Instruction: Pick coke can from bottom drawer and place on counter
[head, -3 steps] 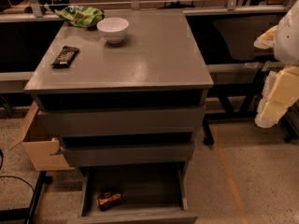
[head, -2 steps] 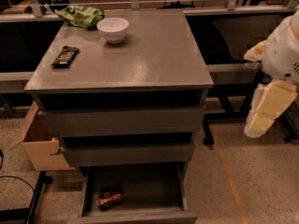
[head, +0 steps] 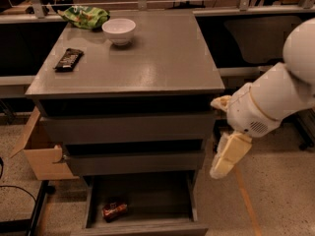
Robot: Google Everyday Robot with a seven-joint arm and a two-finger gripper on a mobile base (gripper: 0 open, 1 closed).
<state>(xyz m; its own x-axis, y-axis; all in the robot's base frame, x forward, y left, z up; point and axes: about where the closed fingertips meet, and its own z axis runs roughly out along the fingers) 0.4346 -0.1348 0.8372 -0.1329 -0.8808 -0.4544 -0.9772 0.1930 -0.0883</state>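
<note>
The coke can (head: 114, 210) lies on its side at the front left of the open bottom drawer (head: 147, 200), red and dented. The counter (head: 152, 58) is the grey top of the cabinet. My gripper (head: 225, 157) hangs from the white arm (head: 268, 102) to the right of the cabinet, level with the middle drawer, pointing down. It is well above and to the right of the can and holds nothing that I can see.
On the counter are a dark candy bar wrapper (head: 68, 59), a white bowl (head: 119, 31) and a green chip bag (head: 83, 16). The two upper drawers (head: 128, 129) are slightly ajar. A cardboard box (head: 42, 154) stands left of the cabinet.
The arm has swung left and down from the far right, bringing the gripper close to the cabinet's right side. The can and drawer have not moved.
</note>
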